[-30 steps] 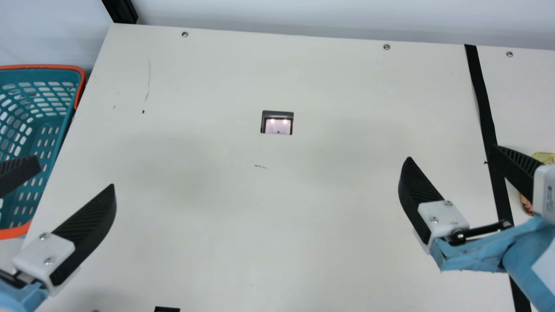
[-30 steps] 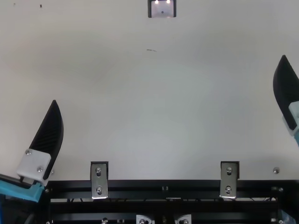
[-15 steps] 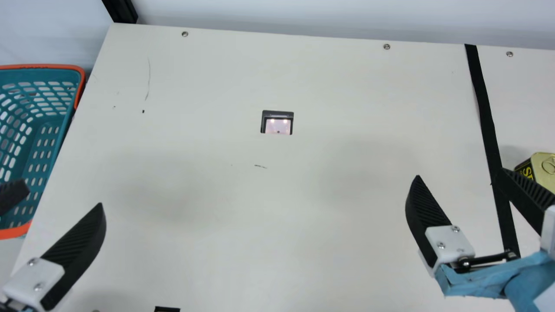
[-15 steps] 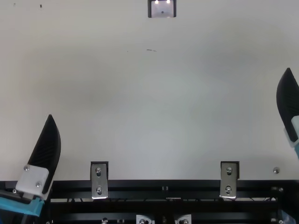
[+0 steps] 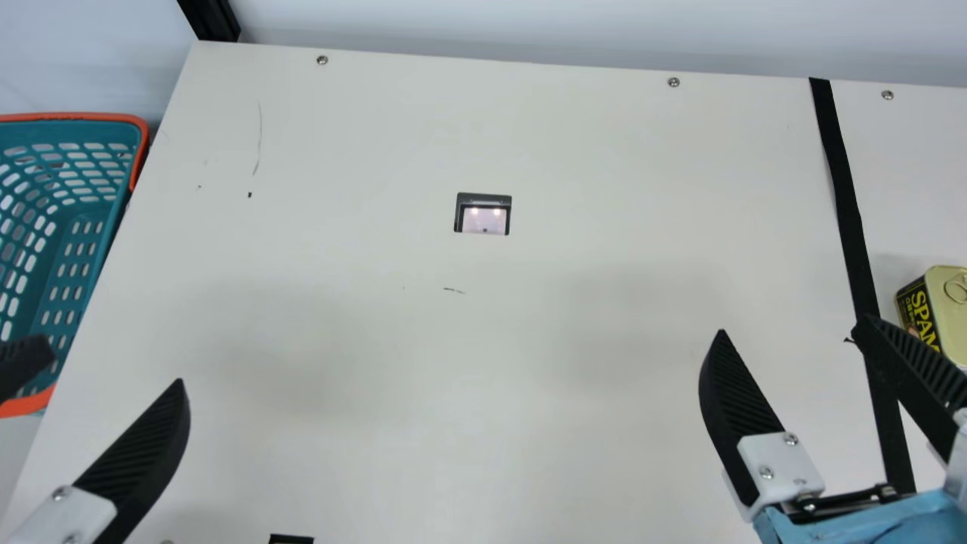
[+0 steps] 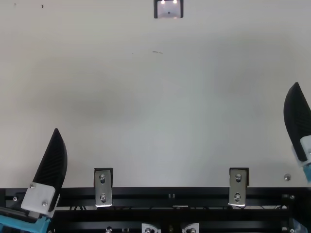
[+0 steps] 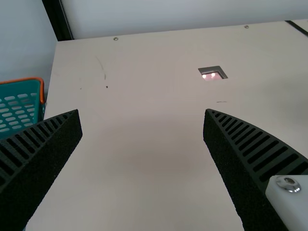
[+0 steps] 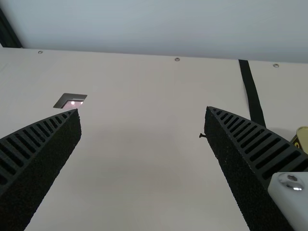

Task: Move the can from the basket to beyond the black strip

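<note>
1. The can stands upright on the counter, just beyond the strip, well apart from the basket.
2. The right hand is nearer, spread and empty; the can lies to its right, outside its grip.
3. The left hand is spread and empty too.
4. The job looks done; any withdrawal should probably lead away from the can.

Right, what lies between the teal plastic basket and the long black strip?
Main view shows a dark-framed rectangular panel and dark marks on the cream table, with the black left gripper and right gripper partly above.
</note>
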Robot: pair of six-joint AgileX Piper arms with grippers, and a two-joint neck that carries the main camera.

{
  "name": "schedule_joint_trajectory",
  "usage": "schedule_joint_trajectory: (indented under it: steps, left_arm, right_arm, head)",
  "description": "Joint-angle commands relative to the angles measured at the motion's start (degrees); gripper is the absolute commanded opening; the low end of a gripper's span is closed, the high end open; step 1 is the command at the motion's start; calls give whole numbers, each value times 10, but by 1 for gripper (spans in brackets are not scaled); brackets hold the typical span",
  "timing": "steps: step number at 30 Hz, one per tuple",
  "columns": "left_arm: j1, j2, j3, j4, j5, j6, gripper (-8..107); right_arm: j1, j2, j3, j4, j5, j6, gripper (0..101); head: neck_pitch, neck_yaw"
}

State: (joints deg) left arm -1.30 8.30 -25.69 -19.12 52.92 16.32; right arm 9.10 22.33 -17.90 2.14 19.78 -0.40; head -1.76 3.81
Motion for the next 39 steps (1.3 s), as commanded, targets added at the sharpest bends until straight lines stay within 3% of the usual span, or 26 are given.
schedule_joint_trajectory:
  steps: [1,4,10,19,39]
  left_arm:
    - [0,0,0,0,0,0,90]
    - [-5,-1,-1,6,0,-6,90]
    - [-4,-26,1,21,-50,-13,90]
    - [11,-83,40,17,-110,15,90]
    - [13,-83,46,15,-112,19,90]
  right_arm:
    - [0,0,0,0,0,0,101]
    - [0,0,0,0,0,0,101]
    - [0,0,0,1,0,0,101]
    - [0,0,0,1,0,0,101]
    - [0,0,0,1,0,0,101]
  head:
    - [-2,9]
    - [-2,9]
    - [-2,9]
    - [-2,9]
    - [-2,9]
